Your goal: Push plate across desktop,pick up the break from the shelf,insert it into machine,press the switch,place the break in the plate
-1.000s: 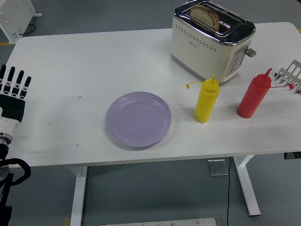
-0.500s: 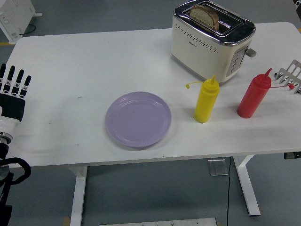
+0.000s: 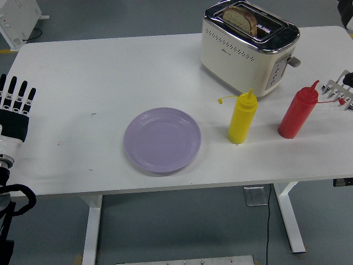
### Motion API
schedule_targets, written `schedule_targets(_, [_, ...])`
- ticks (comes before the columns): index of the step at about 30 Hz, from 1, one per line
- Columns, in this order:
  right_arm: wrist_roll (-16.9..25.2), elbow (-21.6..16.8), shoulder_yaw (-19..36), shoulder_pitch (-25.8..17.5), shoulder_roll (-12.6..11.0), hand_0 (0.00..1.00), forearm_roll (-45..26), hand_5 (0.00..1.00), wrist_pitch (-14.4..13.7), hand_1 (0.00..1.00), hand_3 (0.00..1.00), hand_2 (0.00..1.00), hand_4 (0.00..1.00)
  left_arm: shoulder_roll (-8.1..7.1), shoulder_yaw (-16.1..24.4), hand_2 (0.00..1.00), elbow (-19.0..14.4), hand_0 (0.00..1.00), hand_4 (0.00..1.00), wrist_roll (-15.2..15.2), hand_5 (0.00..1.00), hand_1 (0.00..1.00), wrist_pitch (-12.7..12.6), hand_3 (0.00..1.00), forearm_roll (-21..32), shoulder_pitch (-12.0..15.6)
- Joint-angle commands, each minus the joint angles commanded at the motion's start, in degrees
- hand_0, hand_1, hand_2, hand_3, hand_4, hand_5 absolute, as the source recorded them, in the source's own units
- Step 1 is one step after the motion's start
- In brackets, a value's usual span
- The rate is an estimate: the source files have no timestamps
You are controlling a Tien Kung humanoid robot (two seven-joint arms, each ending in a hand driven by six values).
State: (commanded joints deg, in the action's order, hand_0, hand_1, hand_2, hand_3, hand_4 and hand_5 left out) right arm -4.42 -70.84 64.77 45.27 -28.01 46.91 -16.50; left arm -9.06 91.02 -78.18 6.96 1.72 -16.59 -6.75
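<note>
A lilac plate (image 3: 162,139) lies on the white table (image 3: 83,72), near the front edge and a little left of centre. A slice of bread (image 3: 240,17) stands in a slot of the cream toaster (image 3: 242,55) at the back right; the toaster's lever (image 3: 294,61) points right. A metal rack (image 3: 337,88) with no bread on it stands at the right edge. My left hand (image 3: 16,93) rests at the table's left edge, fingers straight and holding nothing, far from the plate. Dark parts of my right arm (image 3: 348,80) show at the right edge beside the rack.
A yellow squeeze bottle (image 3: 241,118) and a red squeeze bottle (image 3: 297,114) stand in front of the toaster, to the right of the plate. A white appliance (image 3: 16,19) sits on the floor at the far left.
Dark parts of my right arm have come into view at the right edge, by the rack and at the top corner. Nothing else has moved.
</note>
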Motion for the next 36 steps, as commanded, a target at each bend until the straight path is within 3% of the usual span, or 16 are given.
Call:
schedule_targets(15, [-10.5,6.7,-8.4,8.2,4.7,0.869,30.1,0.231,1.9,0.826,0.998,0.894,0.807,-0.04,0.4,0.878,0.0,0.861,0.721,0.0,0.998,0.815,0.0,0.777,0.0,-0.1])
schedule_targets(17, [-11.4,7.3,-8.9,9.2,5.6,0.869,34.1,0.231,2.2,0.826,0.998,0.894,0.807,-0.03,0.5,0.878,0.0,0.861,0.721,0.0,0.998,0.815,0.0,0.777,0.0,-0.1])
schedule_targets(18, [-11.7,7.6,-9.1,9.6,6.0,0.818,36.0,0.223,2.3,0.790,0.998,0.842,0.804,-0.03,0.5,0.878,0.0,0.861,0.720,0.0,0.998,0.815,0.0,0.777,0.0,-0.1])
schedule_targets(23, [-13.0,8.9,-10.0,11.7,7.7,0.818,44.9,0.223,3.4,0.790,0.998,0.842,0.804,-0.06,0.6,0.878,0.0,0.861,0.720,0.0,0.998,0.815,0.0,0.777,-0.1,-0.3])
schedule_targets(24, [-13.3,9.3,-10.1,12.0,8.0,0.732,46.2,0.214,3.6,0.728,0.998,0.771,0.801,-0.06,0.6,0.878,0.0,0.861,0.719,0.0,0.998,0.815,0.0,0.777,-0.1,-0.4])
schedule_targets(29, [-14.4,11.9,-10.7,13.8,9.8,0.732,52.4,0.214,4.5,0.728,0.998,0.771,0.801,-0.10,0.6,0.878,0.0,0.861,0.719,0.0,0.998,0.815,-0.1,0.777,-0.1,-0.4])
schedule_targets(30, [-14.6,12.4,-10.7,14.1,10.1,0.674,53.1,0.217,4.6,0.684,0.970,0.711,0.796,-0.11,0.6,0.878,0.0,0.861,0.719,0.0,0.998,0.816,-0.1,0.777,-0.1,-0.4])
schedule_targets(36, [-15.3,15.8,-11.2,15.9,12.6,0.646,56.2,0.220,5.2,0.661,0.938,0.686,0.793,-0.12,0.6,0.878,0.0,0.861,0.718,0.0,0.998,0.815,-0.1,0.777,-0.1,-0.5])
